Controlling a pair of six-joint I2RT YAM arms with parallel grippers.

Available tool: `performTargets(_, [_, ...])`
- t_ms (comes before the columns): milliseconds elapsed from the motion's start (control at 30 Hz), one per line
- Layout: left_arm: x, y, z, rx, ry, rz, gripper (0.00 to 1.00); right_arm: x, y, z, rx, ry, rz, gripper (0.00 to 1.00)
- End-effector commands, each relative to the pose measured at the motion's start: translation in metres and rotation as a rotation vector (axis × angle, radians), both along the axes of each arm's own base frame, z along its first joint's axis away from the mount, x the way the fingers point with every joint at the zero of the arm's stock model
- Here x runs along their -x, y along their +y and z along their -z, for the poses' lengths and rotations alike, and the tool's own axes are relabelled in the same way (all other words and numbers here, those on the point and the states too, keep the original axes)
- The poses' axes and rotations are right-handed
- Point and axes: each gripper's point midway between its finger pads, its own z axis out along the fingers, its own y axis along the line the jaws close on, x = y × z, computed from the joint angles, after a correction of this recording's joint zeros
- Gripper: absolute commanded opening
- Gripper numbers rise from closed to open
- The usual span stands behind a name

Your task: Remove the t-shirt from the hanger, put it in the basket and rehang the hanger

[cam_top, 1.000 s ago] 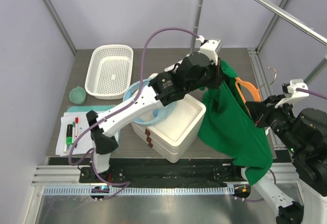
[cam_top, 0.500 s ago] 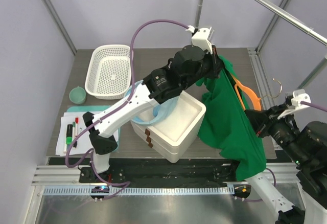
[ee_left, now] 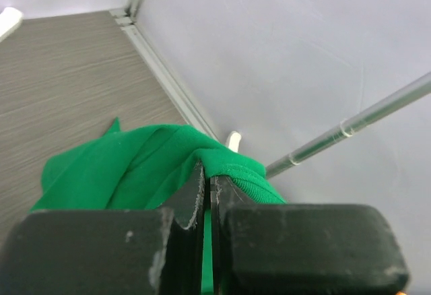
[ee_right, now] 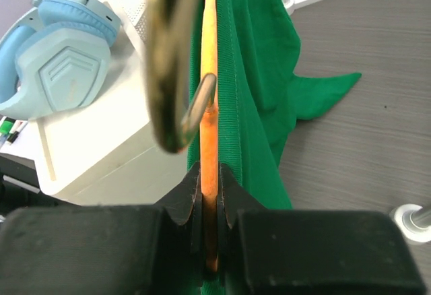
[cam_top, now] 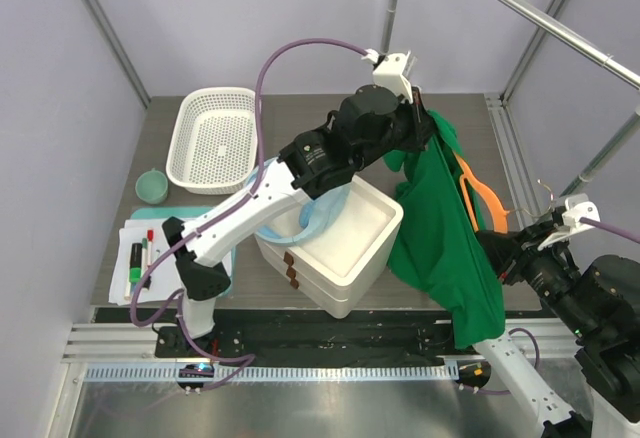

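Pulling harder from here could go wrong in two ways, by my judgement. Your left tool (ee_left: pixel 207 174) is pressed together on a fold of the dark green t-shirt (cam_top: pixel 440 233), held high above the table (cam_top: pixel 310 118). Your right tool (ee_right: pixel 209 174) pinches the thin orange hanger (cam_top: pixel 483 190) lower at the right, with its metal hook (ee_right: pixel 168 73) just in front of the jaws. The shirt hangs between the two, draped along the hanger's left side, and part of the orange frame is bare.

If cloth snags on a hanger arm, the slim plastic may twist out of that narrow pinch. The fold may also slide out of the left tool. The hanging cloth sits close beside the white foam box (cam_top: pixel 345 243) and could drag against it, disturbing the light blue headphones (ee_right: pixel 54 49) there.

The table is grey wood-grain and carries a white basket (cam_top: pixel 215 138) and a teal cup (cam_top: pixel 152 186) well to the left. The walls are pale lilac, and a metal rail (cam_top: pixel 540 18) crosses the upper right.
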Motion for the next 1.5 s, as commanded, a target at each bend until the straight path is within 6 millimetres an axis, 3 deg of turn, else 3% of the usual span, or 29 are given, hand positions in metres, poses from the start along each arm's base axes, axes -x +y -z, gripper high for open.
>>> performTargets(0, [-0.016,0.020,-0.052,0.168,-0.083,-0.015,0.00,0.007,-0.015,0.015,0.025,0.069,0.070,0.01])
performTargets(133, [0.011,0.020,-0.060,0.156,-0.128,-0.006,0.00,0.000,-0.014,0.019,0.048,0.110,0.076,0.01])
performTargets(233, [0.012,0.026,-0.066,0.110,-0.179,-0.101,0.00,-0.005,-0.018,0.025,0.071,0.122,0.099,0.01])
performTargets(367, [0.010,0.014,-0.076,0.108,-0.192,-0.110,0.00,-0.010,-0.013,0.031,0.072,0.146,0.082,0.01])
performTargets(467, [0.005,0.014,-0.070,0.071,-0.207,-0.143,0.00,-0.008,-0.007,0.029,0.068,0.156,0.048,0.01])
performTargets(633, [-0.024,0.033,-0.054,-0.061,-0.257,-0.300,0.00,0.001,0.003,0.015,0.039,0.125,-0.021,0.01])
performTargets(667, [-0.037,0.044,-0.062,-0.041,-0.247,-0.324,0.00,0.003,0.005,0.012,0.033,0.117,-0.040,0.01])
performTargets(733, [-0.052,0.043,-0.047,-0.046,-0.188,-0.300,0.00,0.008,0.008,0.013,0.027,0.117,-0.067,0.01])
performTargets(933, [-0.072,0.060,-0.063,-0.043,-0.249,-0.335,0.00,0.017,0.009,0.023,0.021,0.134,-0.087,0.01])
performTargets(1067, [-0.090,0.074,-0.060,-0.038,-0.232,-0.373,0.00,0.025,0.010,0.021,0.005,0.132,-0.106,0.01])
performTargets(1267, [-0.080,0.057,-0.067,0.045,-0.217,-0.265,0.00,0.024,0.014,0.038,0.012,0.194,-0.121,0.01])
performTargets(1367, [-0.060,0.043,-0.073,0.086,-0.214,-0.167,0.00,0.018,0.011,0.041,0.025,0.236,-0.089,0.01])
performTargets(1400, [-0.050,0.047,-0.084,0.095,-0.234,-0.164,0.00,0.013,0.008,0.043,0.037,0.257,-0.063,0.01])
performTargets(1467, [-0.038,0.050,-0.083,0.076,-0.234,-0.228,0.00,0.012,0.008,0.036,0.036,0.242,-0.059,0.01])
